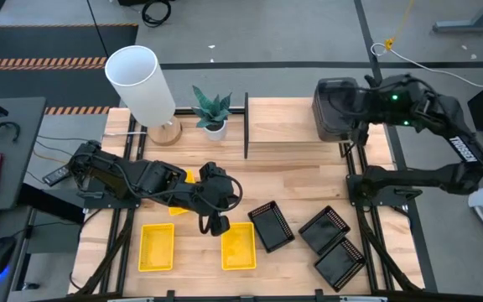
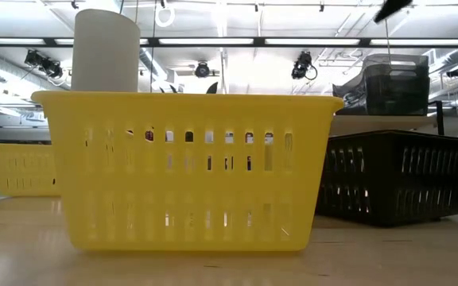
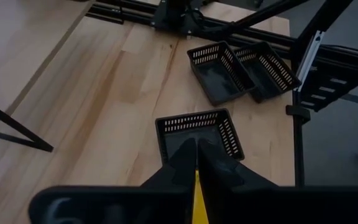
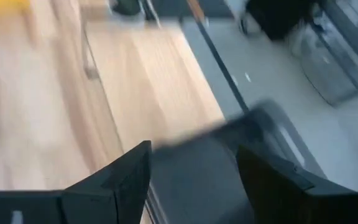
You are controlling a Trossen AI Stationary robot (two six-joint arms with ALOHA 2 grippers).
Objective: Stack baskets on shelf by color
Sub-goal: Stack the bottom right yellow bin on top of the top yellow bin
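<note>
Yellow baskets: 2 are lying open side up near the front edge of the surface (image 1: 309, 180), one at (image 1: 157, 247) and one at (image 1: 238, 246); a third (image 1: 183, 179) is showing only as a yellow patch under the left arm, behind those 2.
Black mesh baskets: 3 are sitting on the right half of the surface, one (image 1: 272, 226) just beside the right yellow basket, the other 2 (image 1: 324, 229) (image 1: 340, 261) close together nearer the right front corner.
Grey baskets: a dark stack (image 1: 336, 110) is sitting at the right end of the shelf (image 1: 279, 123), the raised light-wood board along the back of the surface.
Left pincer: (image 1: 215, 220) is hanging over the middle front of the surface, between the 2 front yellow baskets; in the left wrist view its 2 fingers (image 3: 180, 163) are shut on nothing, a yellow basket below showing between them, with a mesh basket just ahead of them.
Right pincer: (image 4: 191, 163) is reaching over the stack of grey baskets on the shelf; its fingers are part open with the dark stack ahead of them, not touching it as far as can be seen.
Other things: a white lamp shade (image 1: 139, 81) and a small potted plant (image 1: 213, 110) are standing at the back left.
</note>
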